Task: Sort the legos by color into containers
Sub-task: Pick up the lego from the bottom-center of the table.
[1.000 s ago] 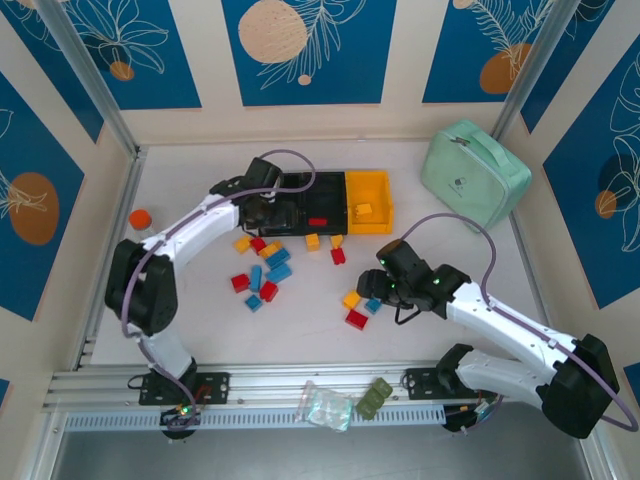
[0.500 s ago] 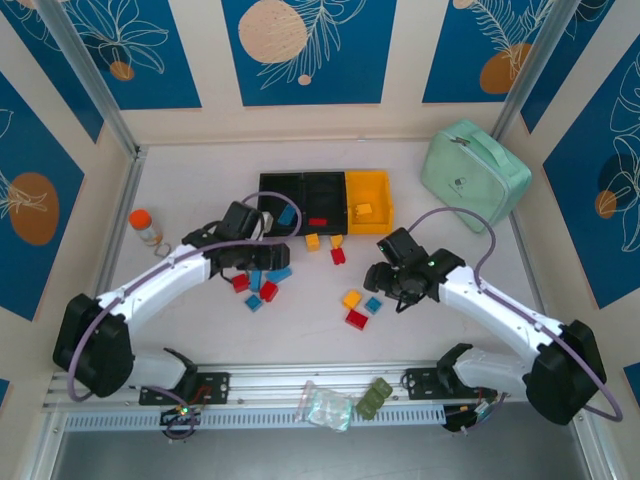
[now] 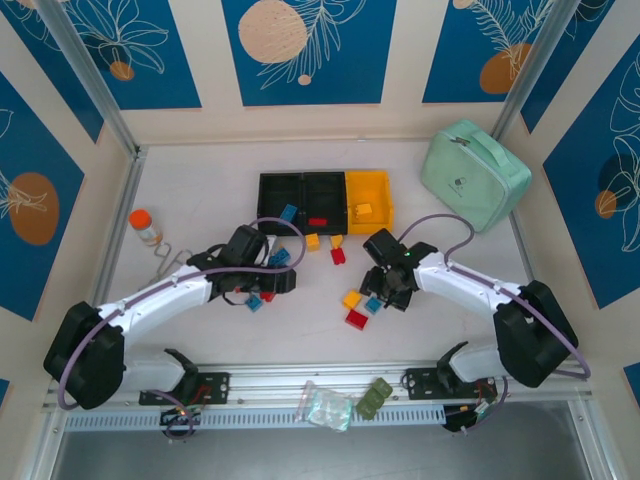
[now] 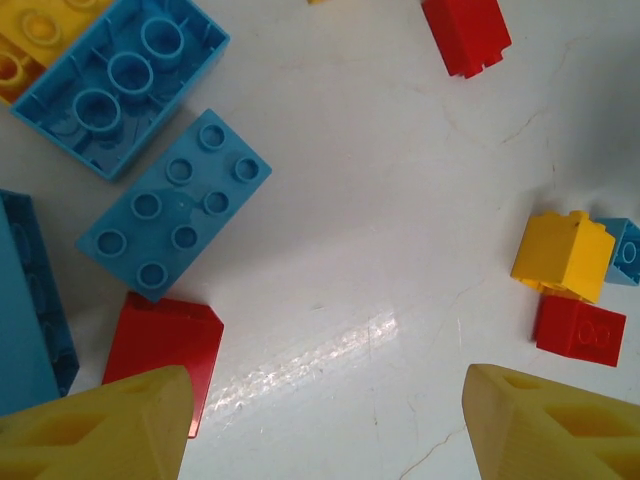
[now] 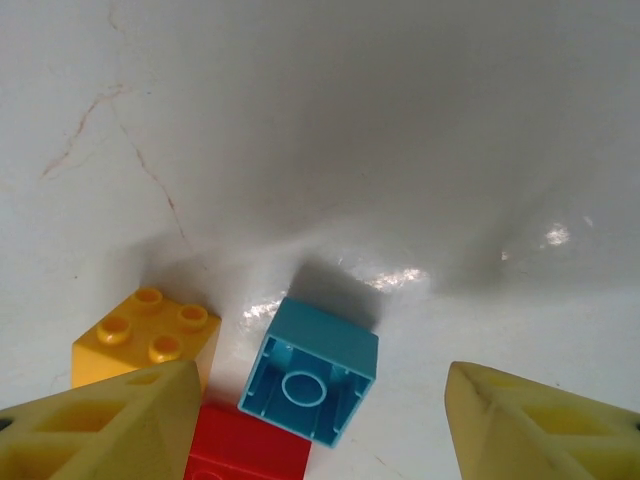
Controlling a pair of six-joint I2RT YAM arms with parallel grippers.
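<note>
Setting: a white, faintly cracked surface [image 3: 450, 330], boxed in by cream walls with blue leaf-print panels.
Near edge: an aluminium rail [image 3: 300, 385] carries both arm bases; a clear plastic bag [image 3: 325, 406] and a small green piece [image 3: 377, 396] lie on it.
Right arm: the right gripper [image 5: 320, 430] hangs low with its jaws apart. Its yellow fingers [image 5: 100, 425] stand either side of an upturned blue brick [image 5: 310, 370], and no contact with it can be seen.
Around that brick: a yellow brick [image 5: 147, 335] and a red brick [image 5: 250, 455] sit just beside it in a tight cluster, right of centre.
Left arm: the left gripper [image 4: 320, 430] is spread wide too, with bare surface between its tips. One tip overlaps a red block [image 4: 165, 345] in the wrist view.
Left pile: a long blue brick [image 4: 175, 205], studs up, lies just beyond, next to a hollow-side-up blue brick [image 4: 120, 75]. More legos [image 3: 281, 258] crowd around them.
Middle ground: a lone red brick [image 3: 338, 256], a small yellow brick [image 3: 313, 241] and a second small yellow brick [image 3: 337, 240] lie just in front of the containers.
Containers: three joined in a row. The left black bin [image 3: 262, 200] holds a blue piece [image 3: 288, 213], the middle black bin [image 3: 325, 178] a red piece [image 3: 318, 221], and the yellow bin [image 3: 385, 215] a yellow piece [image 3: 363, 209].
Left side: an orange-capped bottle [image 3: 146, 226] stands near the wall, well apart from the bricks.
Far right: a mint-green case [image 3: 475, 175] rests in the back corner, apart from the yellow bin.
</note>
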